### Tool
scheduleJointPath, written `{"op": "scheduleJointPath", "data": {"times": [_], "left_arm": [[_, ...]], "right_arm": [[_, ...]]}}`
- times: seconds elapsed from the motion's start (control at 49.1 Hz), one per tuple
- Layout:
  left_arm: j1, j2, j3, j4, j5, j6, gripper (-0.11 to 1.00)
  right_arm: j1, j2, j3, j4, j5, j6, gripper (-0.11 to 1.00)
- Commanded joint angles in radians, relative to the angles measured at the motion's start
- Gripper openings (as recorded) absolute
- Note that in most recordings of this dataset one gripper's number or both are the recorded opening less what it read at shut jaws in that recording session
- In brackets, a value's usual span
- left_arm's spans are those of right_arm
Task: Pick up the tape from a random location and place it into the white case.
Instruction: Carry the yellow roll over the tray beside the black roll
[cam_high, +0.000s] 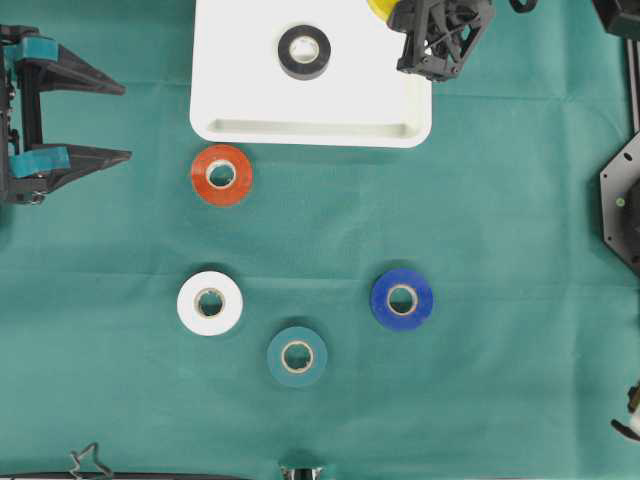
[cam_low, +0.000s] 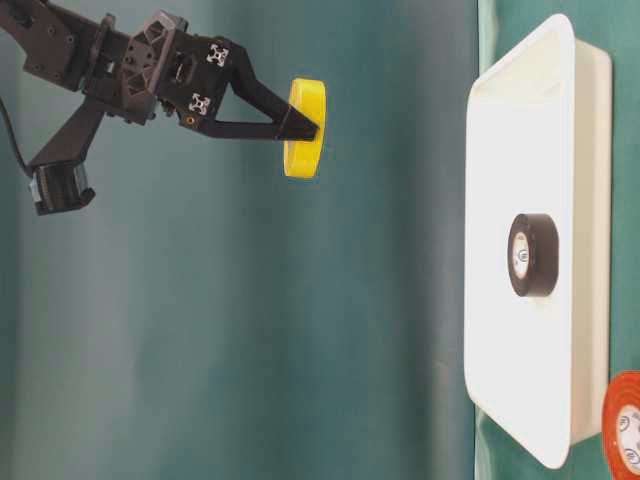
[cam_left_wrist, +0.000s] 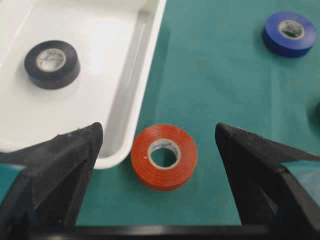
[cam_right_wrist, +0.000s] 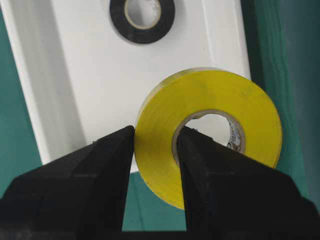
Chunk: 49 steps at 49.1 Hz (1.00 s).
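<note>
The right pincer (cam_right_wrist: 155, 150), clamped through one wall of the yellow tape (cam_right_wrist: 207, 135), holds it above the white case (cam_right_wrist: 75, 75); it should lower over bare floor before letting go, clear of the black roll (cam_right_wrist: 142, 20) ahead. Only the table-level view shows the height. The left pincer (cam_left_wrist: 157, 165) stands apart, framing the orange roll (cam_left_wrist: 164, 156).

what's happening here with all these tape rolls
The right gripper is shut on a yellow roll, holding it above the white case, which already holds a black roll. The left gripper is open near the orange roll. White, green and blue rolls lie on the cloth.
</note>
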Motion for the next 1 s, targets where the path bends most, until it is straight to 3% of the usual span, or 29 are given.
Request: {"op": "scheduleJointPath", "data": {"times": [0.0,0.57,0.977], "left_arm": [[-0.002,0.002,-0.012,0.0,-0.005,0.002,0.96],[-0.002,0.002,-0.012,-0.002,-0.003,0.002,0.96],[-0.002,0.002,-0.011,0.0,-0.003,0.002,0.96]], "right_arm": [[0.0,-0.011,-0.031,-0.002,-0.006,0.0,0.29],[0.0,0.0,-0.011,-0.002,-0.026,0.005,0.29],[-0.002,0.101,0.094,0.0,-0.19,0.031,0.29]]}}
